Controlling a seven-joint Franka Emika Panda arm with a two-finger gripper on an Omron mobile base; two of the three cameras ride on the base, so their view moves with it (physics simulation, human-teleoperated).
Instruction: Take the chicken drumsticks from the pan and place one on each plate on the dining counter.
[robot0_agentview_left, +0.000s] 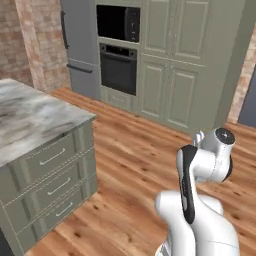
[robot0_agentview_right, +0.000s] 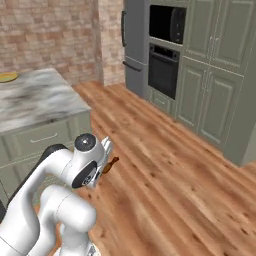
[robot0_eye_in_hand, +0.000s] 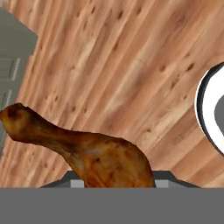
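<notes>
Item: orange-brown browned chicken drumstick (robot0_eye_in_hand: 100, 153), clamped at its thick end in the two-finger gripper (robot0_agentview_right: 106, 159), bone end out, above wooden floor. Left: grey-white veined marble dining counter (robot0_agentview_right: 40, 102), yellow plate (robot0_agentview_right: 7, 77) at its far edge. Risk: overhanging meat may slip while carried.

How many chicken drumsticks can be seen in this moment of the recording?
1. One chicken drumstick is held in the gripper, above the wooden floor beside the dining counter. A second one may be somewhere outside these views.
</notes>
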